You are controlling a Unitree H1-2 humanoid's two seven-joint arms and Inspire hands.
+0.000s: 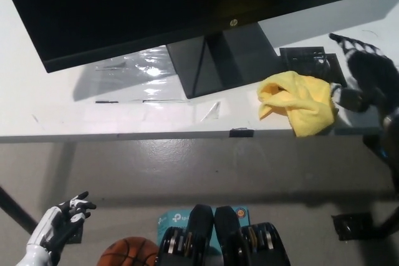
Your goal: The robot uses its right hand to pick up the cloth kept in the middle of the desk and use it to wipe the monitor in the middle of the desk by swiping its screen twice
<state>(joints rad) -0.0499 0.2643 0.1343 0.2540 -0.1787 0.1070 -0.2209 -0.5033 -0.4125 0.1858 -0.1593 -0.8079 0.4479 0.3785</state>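
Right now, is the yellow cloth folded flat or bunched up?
Bunched up: the yellow cloth lies crumpled in loose folds on the desk near its front edge.
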